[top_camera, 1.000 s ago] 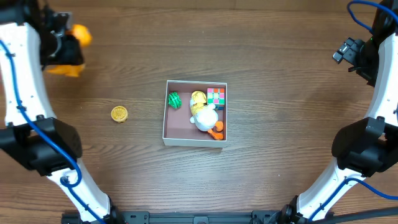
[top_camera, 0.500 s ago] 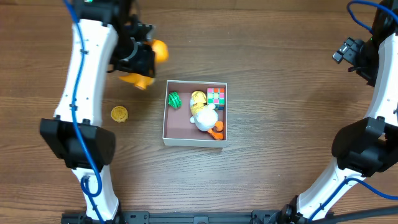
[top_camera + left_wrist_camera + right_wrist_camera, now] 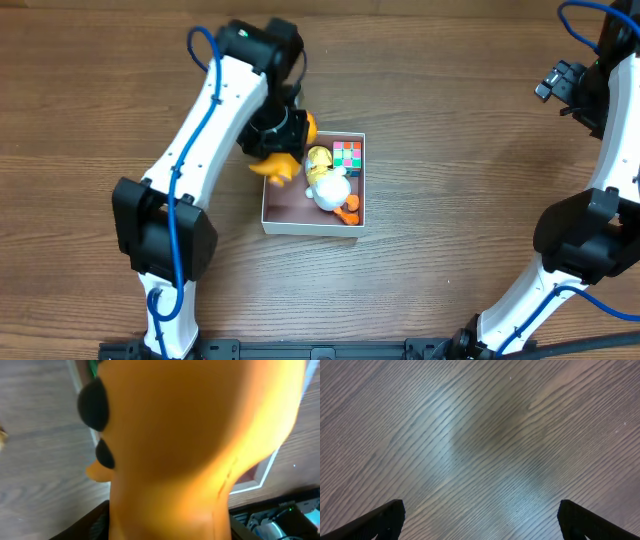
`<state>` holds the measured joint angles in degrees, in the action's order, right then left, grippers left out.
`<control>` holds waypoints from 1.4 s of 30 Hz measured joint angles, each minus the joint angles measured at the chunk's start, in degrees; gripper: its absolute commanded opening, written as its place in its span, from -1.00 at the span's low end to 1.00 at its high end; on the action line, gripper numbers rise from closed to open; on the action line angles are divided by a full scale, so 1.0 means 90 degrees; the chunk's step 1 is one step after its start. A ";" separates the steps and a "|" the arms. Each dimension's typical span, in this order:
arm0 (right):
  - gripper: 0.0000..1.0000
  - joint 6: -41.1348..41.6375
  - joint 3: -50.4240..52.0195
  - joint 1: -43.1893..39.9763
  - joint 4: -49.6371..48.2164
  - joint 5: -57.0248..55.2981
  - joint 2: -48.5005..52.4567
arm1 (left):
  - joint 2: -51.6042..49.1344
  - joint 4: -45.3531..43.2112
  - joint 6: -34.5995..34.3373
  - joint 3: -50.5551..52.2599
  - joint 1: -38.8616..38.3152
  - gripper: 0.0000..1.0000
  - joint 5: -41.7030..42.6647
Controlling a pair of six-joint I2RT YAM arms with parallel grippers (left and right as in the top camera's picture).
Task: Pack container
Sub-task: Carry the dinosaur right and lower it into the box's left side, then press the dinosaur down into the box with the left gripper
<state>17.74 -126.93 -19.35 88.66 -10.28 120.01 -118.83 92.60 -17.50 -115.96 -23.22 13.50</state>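
Container (image 3: pixel 310 229): square, shallow, white walls, dull pink-brown floor. It sits mid-worktop (image 3: pixel 450 270), flat.

Left claw (image 3: pixel 279 150) is over the container's upper-left corner, straddling the left wall. It is pinching an orange toy (image 3: pixel 190 450). Overhead, orange shows on both sides of the claw, one lobe over the box interior and one at the top wall. The fingers themselves are hidden by the wrist and the toy.

Left wrist view: the orange toy fills about half the frame, blurred, with two black spots on its left side. Thin strips of white container wall run behind it at upper left and lower right. A green sliver shows at the top edge; it is the green toy in the container.

Container contents, mostly in the right half, with a green toy at upper left:
- multicolour cube (image 3: pixel 347 155) in the upper-right corner
- yellow toy (image 3: pixel 319 160) just left of the cube, touching it
- white toy (image 3: pixel 330 190) below these, with orange parts at the lower-right corner

The lower-left floor is bare. The upper-left corner is covered by the arm.

Right claw (image 3: pixel 480 522): fingers spread wide, nothing between them, plain wood grain beneath. Overhead it sits at the far right edge, well apart from the container.
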 measured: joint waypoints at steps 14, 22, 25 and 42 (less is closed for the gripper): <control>1.00 0.0000 0.0000 0.0000 0.0002 0.0000 0.0000 | 0.0000 -0.0321 -0.0656 0.0595 -0.0255 0.37 0.0002; 1.00 0.0000 0.0000 0.0000 0.0002 0.0000 0.0000 | 0.0000 -0.0578 -0.0687 0.0595 -0.0255 0.36 -0.0022; 1.00 0.0005 0.0000 0.0000 0.0000 0.0000 0.0000 | 0.0000 -0.0714 -0.0682 0.0595 -0.0253 0.23 -0.0024; 1.00 0.0002 0.0000 0.0000 0.0005 0.0002 0.0000 | 0.0143 0.0452 -0.0015 0.0236 -0.0238 0.30 0.0362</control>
<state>17.76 -126.93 -19.35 88.71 -10.26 120.01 -117.54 96.66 -17.63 -113.84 -25.36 16.75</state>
